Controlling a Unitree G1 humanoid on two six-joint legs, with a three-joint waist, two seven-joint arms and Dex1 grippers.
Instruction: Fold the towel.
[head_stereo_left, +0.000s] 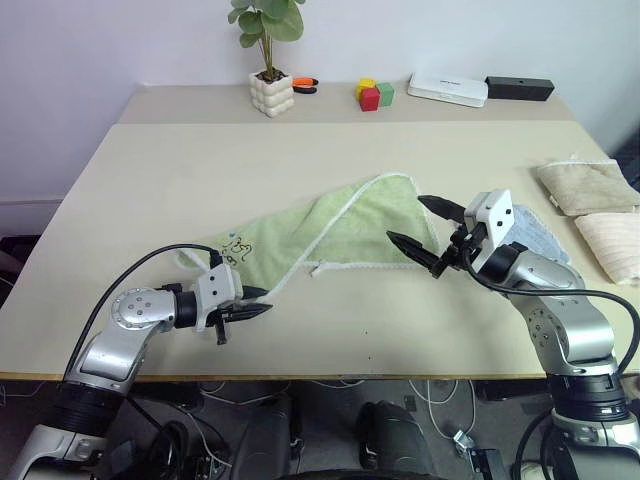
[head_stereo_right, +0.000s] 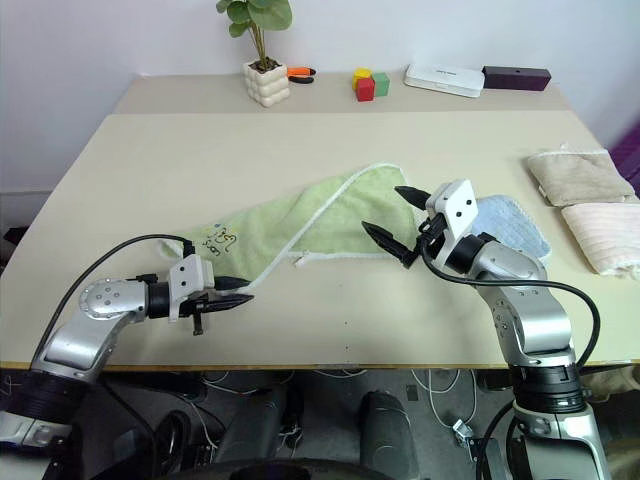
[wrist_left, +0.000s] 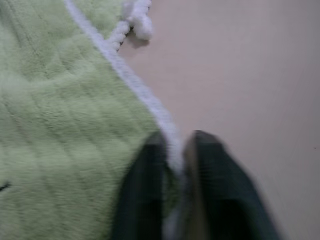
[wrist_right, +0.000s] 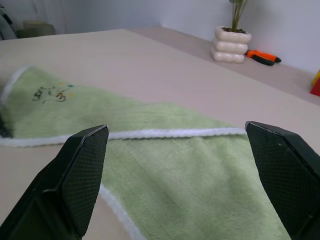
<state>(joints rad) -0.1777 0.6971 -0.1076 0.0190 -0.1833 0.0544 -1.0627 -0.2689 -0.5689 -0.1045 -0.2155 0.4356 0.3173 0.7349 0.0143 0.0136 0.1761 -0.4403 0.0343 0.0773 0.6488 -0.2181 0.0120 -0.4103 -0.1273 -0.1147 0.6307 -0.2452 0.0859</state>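
So the towel (head_stereo_left: 330, 232) is lying crumpled mid-frame on the counter (head_stereo_left: 150, 180), stretched diagonally from lower left up to the centre. The left pincer (head_stereo_left: 262, 311), lower left of the head view, is still closing on the towel's white-stitched edge; the wrist cam shows the trim between both fingers (wrist_left: 142, 195), not yet pinched. The right pincer (head_stereo_left: 422, 235), right of centre, gapes wide with nothing in it, hanging over the towel's right end. A blue folded towel (head_stereo_right: 515, 226) sits just behind it.
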